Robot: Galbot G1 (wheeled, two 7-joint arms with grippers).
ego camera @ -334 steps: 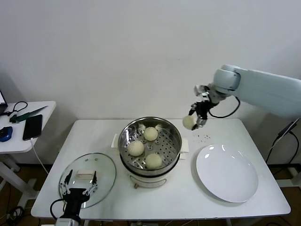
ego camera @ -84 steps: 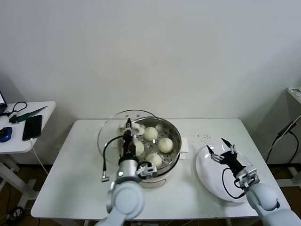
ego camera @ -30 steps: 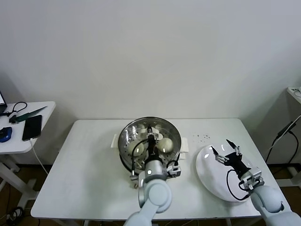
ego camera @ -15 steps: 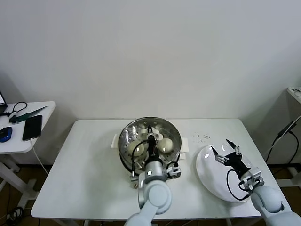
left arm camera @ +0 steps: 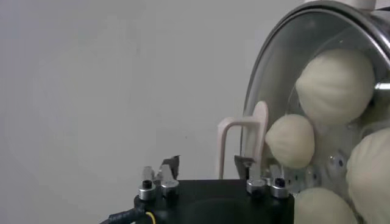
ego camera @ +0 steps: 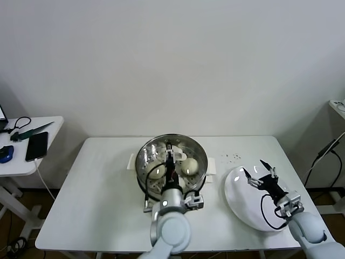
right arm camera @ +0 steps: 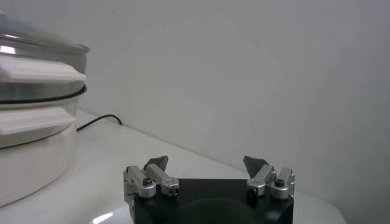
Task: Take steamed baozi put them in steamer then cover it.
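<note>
The left pincer (ego camera: 171,157) hangs over the middle of the steamer (ego camera: 171,162), right at the white handle (left arm camera: 242,141) of the cover (left arm camera: 286,79). In the left wrist view its fingers stand apart on either side of that handle and grip nothing — the cover sits on the pot rim on its own. Through the glass the baozi (left arm camera: 334,78) show inside, packed close on the perforated tray; I can make out four in the wrist view, though the arm hides part of them from the head camera.

The risks from here are small but real. One finger looks very near the handle, so a lift could catch it and drag the cover off-centre or tip it off the rim. If the cover is not seated level all round — hard to judge from these views — a nudge could send the glass sliding onto the counter (ego camera: 97,183). Backing out level before rising would avoid both.

To the right, the right pincer (ego camera: 260,171) waits over the white plate (ego camera: 242,213), fingers spread wide and empty, well apart from the steamer.
</note>
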